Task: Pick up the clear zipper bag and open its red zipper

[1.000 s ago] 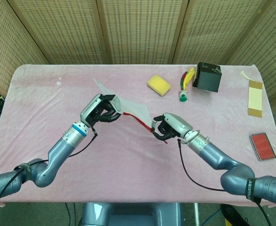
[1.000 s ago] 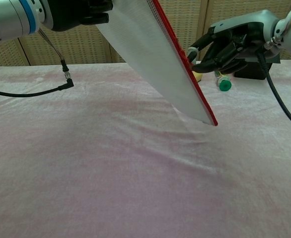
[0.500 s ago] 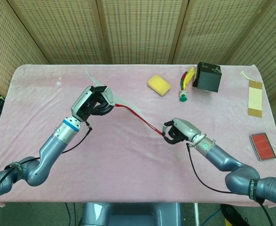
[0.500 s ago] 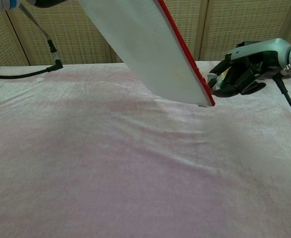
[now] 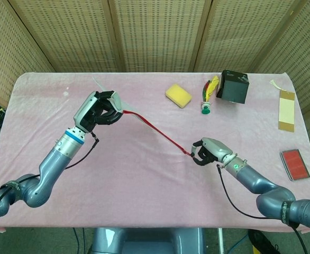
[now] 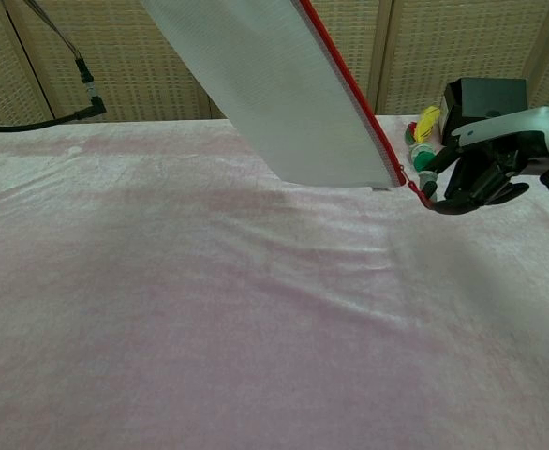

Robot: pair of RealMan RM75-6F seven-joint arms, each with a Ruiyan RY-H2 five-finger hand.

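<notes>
Zipper bag (image 6: pixel 274 94) hanging clear of the pink table (image 5: pixel 144 180), stretched between both hands, sloping from far left down to near right. Red zipper (image 5: pixel 157 129) running taut as a thin line along the bag's upper edge, longer and straighter than half a second ago.

Left hand (image 5: pixel 99 108) gripping the bag's far-left end, fingers closed round it; sitting further left and further back than before, lifting that end out of the chest view. Right hand (image 5: pixel 208 151) pinching the zipper's near end, fingers curled in tight; sitting further right and nearer than a second ago, when still up beside the bag's middle. Hands now well apart, against fairly close together a second ago.

In the chest view, right hand (image 6: pixel 485 169) now lying just beyond the bag's lower right corner, a short red tail bridging corner and fingers.

Lying unmoved along the far side: yellow sponge (image 5: pixel 178 95), shuttlecock with coloured feathers (image 5: pixel 209 94) and black box (image 5: pixel 234 87) just right of them. Resting at the right edge: tan tag (image 5: pixel 286 110) and, nearer, red card (image 5: pixel 294 164).
</notes>
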